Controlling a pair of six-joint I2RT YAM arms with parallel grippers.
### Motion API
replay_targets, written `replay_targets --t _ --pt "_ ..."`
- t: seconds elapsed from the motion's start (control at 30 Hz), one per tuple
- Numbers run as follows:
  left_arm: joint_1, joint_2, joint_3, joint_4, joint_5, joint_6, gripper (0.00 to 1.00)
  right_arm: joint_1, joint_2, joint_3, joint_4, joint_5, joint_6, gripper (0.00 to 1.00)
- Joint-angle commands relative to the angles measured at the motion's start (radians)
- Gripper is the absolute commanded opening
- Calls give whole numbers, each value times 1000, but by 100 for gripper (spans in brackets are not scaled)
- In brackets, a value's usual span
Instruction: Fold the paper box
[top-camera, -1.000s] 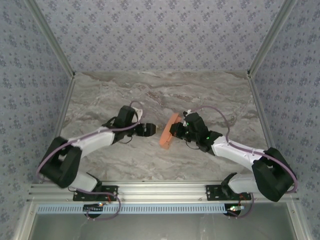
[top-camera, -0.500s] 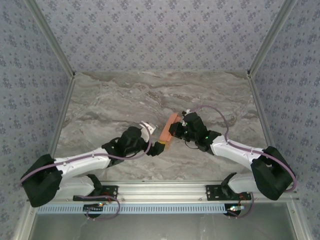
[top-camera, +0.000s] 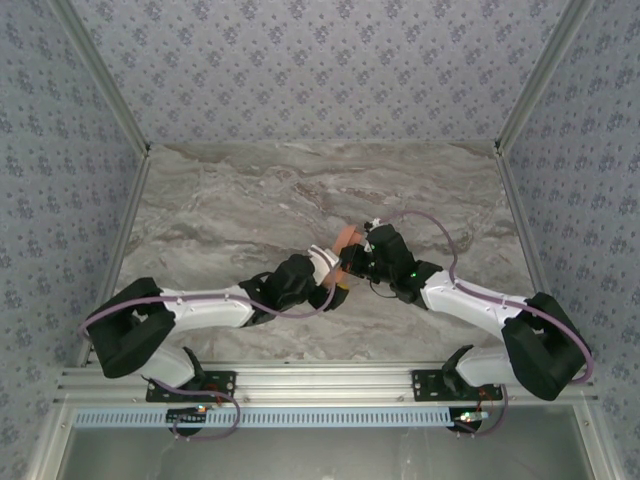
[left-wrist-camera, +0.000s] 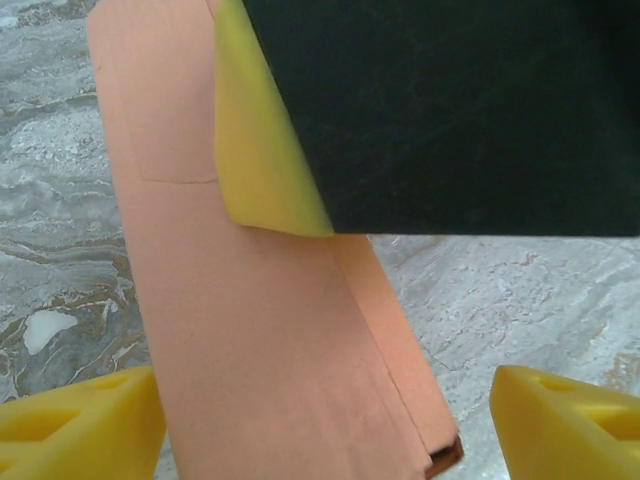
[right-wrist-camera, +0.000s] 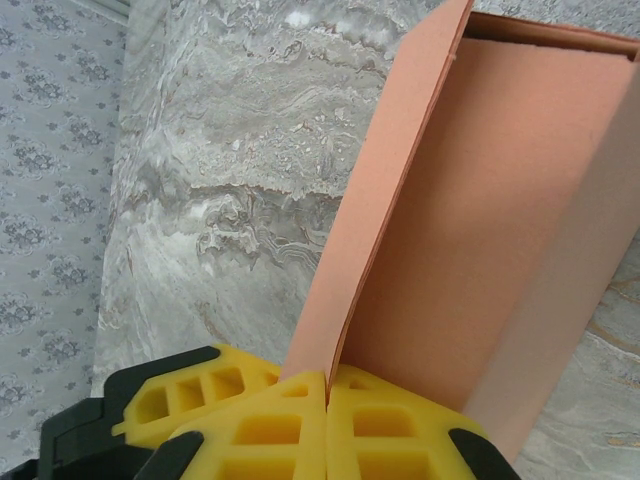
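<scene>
Left arm: stretched low across the marble table (top-camera: 220, 200), from its base to the centre. Left gripper (top-camera: 333, 287): fingers (left-wrist-camera: 80, 425) spread wide, with the paper box (left-wrist-camera: 250, 330) standing tilted between them. Contact with either pad cannot be confirmed.

Right arm: elbow bent, reaching inward to the centre. Right gripper (right-wrist-camera: 327, 395): fingers pressed together on a thin wall of the box, holding it at the table centre.

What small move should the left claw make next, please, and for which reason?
Probably close the left claw gently on the paper box. Its fingers stand open on either side of the box, and the right claw pinches one flap only, so a second hold would steady it for folding.
</scene>
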Motion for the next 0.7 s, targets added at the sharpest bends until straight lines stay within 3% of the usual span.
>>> replay_targets --t 0.0,0.4,0.67 --pt "-8 15 24 56 -22 23 77 4 14 6 -75 46 -16 7" --pt "-8 27 0 105 -45 42 57 -1 -12 3 -80 53 -20 9" --pt "24 -13 -33 86 9 104 45 -4 -105 60 -180 88 -133 29"
